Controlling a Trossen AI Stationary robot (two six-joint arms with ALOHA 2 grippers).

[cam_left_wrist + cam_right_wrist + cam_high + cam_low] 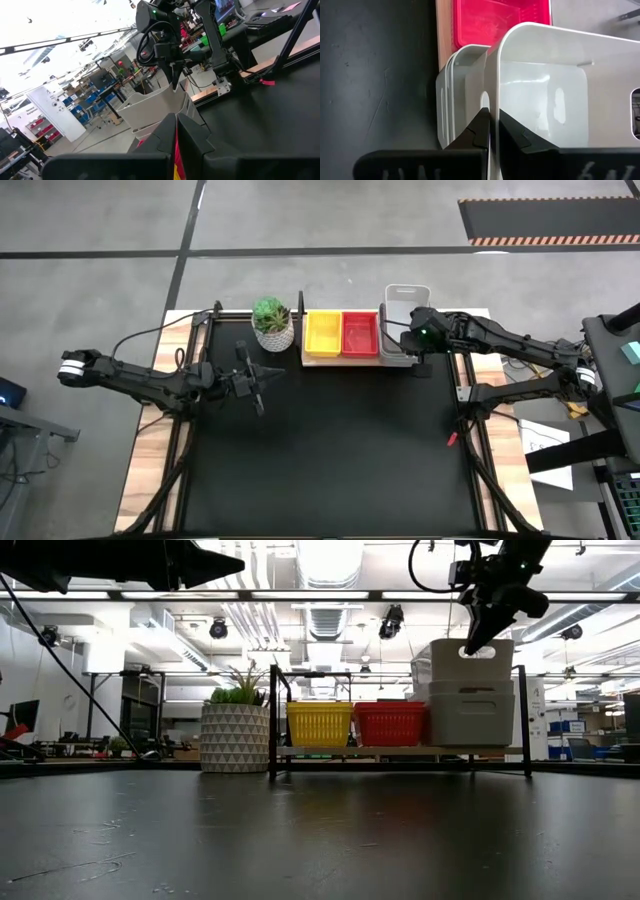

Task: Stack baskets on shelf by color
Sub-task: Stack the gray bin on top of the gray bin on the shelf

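right hand (491, 131) (pinched) on top grey basket's (540, 95) rim

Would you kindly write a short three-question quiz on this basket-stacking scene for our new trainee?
1. True or false: the right gripper is shut on the wall of the top grey-white basket.
2. Which basket sits between the yellow basket and the grey-white stack on the shelf?
3. Multiple choice: the left gripper is A) over the shelf, B) over the tabletop, shut, near the plant pot.

Key: 1 true; 2 the red basket; 3 B.
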